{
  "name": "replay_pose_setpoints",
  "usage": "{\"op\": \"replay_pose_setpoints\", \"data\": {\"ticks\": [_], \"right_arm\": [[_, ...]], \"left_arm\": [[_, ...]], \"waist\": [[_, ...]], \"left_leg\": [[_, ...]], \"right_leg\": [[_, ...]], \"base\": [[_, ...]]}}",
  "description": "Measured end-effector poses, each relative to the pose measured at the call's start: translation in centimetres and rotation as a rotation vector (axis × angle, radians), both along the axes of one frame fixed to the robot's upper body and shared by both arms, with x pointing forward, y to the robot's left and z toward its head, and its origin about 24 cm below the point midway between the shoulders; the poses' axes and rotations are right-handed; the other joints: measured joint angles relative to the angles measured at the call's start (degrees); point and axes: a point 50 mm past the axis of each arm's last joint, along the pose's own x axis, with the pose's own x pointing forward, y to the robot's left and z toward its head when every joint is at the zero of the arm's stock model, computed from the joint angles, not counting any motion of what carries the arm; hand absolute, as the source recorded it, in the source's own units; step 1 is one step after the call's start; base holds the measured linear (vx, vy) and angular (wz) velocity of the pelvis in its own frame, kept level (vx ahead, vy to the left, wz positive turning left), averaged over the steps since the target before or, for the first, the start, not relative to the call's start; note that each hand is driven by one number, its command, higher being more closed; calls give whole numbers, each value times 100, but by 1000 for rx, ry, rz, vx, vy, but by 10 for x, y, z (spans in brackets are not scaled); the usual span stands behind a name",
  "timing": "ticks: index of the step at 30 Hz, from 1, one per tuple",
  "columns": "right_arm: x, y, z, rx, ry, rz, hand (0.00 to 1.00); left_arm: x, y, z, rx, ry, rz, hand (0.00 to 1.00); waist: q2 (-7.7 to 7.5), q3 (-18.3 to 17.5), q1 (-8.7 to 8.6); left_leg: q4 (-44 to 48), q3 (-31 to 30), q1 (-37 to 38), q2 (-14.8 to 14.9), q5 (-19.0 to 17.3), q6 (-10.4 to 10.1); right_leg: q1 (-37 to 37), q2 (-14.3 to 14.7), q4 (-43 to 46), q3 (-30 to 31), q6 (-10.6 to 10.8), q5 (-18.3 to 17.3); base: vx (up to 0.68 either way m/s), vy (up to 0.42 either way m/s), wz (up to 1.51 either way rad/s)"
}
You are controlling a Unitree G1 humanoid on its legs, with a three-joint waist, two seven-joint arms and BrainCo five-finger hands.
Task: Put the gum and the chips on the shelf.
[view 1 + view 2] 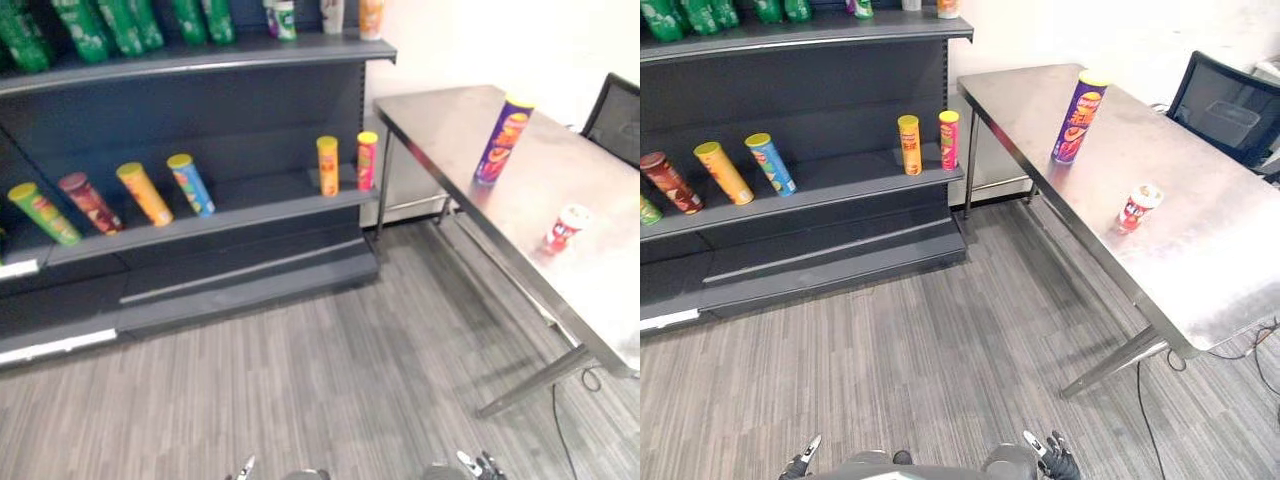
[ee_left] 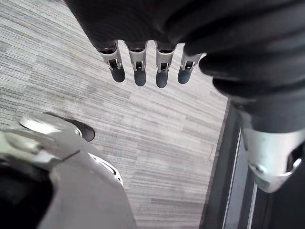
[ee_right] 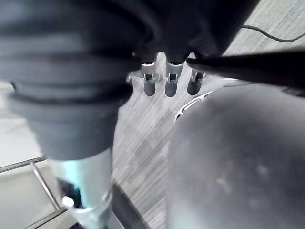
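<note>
A tall purple chips can [image 1: 502,140] stands upright on the steel table [image 1: 1200,270] at my right. Nearer on that table sits a small red and white gum tub [image 1: 1138,208]. The dark shelf unit [image 1: 250,215] is ahead on my left, across a stretch of floor from the table. My left hand [image 2: 139,71] hangs low over the floor with straight fingers and holds nothing. My right hand [image 3: 170,82] also hangs low with straight, empty fingers. Both hands are far from the table and the shelf.
Several chips cans lean or stand on the middle shelf board, among them an orange one [image 1: 327,165] and a pink one [image 1: 367,159]. Green bottles [image 1: 100,25] line the top board. A black chair [image 1: 1225,105] stands behind the table. A slanted table leg [image 1: 1110,365] reaches the grey plank floor.
</note>
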Motion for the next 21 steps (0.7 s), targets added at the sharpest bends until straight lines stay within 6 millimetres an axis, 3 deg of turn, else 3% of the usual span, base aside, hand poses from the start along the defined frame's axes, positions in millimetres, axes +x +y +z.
{"op": "replay_pose_setpoints", "data": {"ticks": [1,3,4,5,6,8,10,13,16,17,18,19,21], "right_arm": [[3,-2,1,-8,-15,3,0],[4,-3,3,-15,-27,5,0],[4,-1,2,-13,-26,16,0],[0,8,0,6,-19,27,0],[0,3,1,-1,-21,12,0],[4,-9,4,-39,-30,14,0],[5,-11,4,-45,-26,17,0],[7,-10,4,-48,-24,31,0],[10,-7,3,-36,-20,38,0],[7,-8,3,-36,-10,38,0],[7,-9,3,-37,-8,37,0],[7,-8,3,-34,-7,37,0],[5,-6,2,-25,3,33,0]], "left_arm": [[0,-3,-1,-7,1,-1,0],[2,-4,0,-9,-5,-3,0],[2,-1,0,0,-5,-5,0],[3,5,2,16,-8,-7,0],[3,3,1,13,2,-3,0],[3,-8,-1,-11,1,-6,0],[3,-12,-2,-20,-1,2,0],[4,-12,-2,-19,-10,0,0],[5,-10,-1,-13,-12,-6,0],[8,-9,-1,-8,-17,-5,0],[8,-8,-1,-7,-12,-6,0],[5,-8,-2,-10,1,-11,0],[2,-4,-2,-9,14,-27,0]], "waist": [[74,16,-67],[101,24,-52],[28,26,-44],[-145,42,-36],[-113,85,-36],[175,126,-95],[231,163,-94],[197,171,-40],[168,153,-71],[130,120,-47],[164,116,-56],[187,59,-82],[158,-20,-113]], "left_leg": [[-26,20,107,166,-62,-90],[-52,123,171,336,-174,-185],[-73,181,237,362,-245,-302],[-127,250,322,234,-299,-410],[-158,284,394,311,-295,-493],[-271,482,495,537,-251,-597],[-427,528,606,642,-225,-676],[-411,684,790,723,-301,-795],[-69,900,780,741,-576,-823],[115,1015,746,785,-832,-691],[212,1078,733,833,-935,-630],[389,1146,707,893,-1031,-540],[1660,1367,254,1181,-961,-514]], "right_leg": [[-132,196,-359,-330,-120,-189],[-301,411,-1190,-588,-125,-181],[-368,510,-2162,-636,-19,4],[-334,507,-3007,-608,-333,612],[-289,593,-3017,-651,-300,580],[-272,883,-3135,-741,-374,451],[-278,990,-3025,-768,-445,357],[-257,1020,-2778,-795,-462,165],[-287,838,-2460,-974,-425,-176],[-286,645,-2229,-1216,-449,-333],[-295,633,-2176,-1253,-456,-364],[-297,712,-2210,-1259,-471,-413],[-211,852,-2451,-1250,-482,-402]], "base": [[204,-129,-16],[127,-117,-22],[175,-172,-25],[210,-197,-23],[233,-193,-21],[235,-173,-20],[178,-140,-7],[109,-66,-14],[57,-1,-17],[61,19,-33],[122,16,-42],[167,-12,-40],[175,-28,-42]]}}
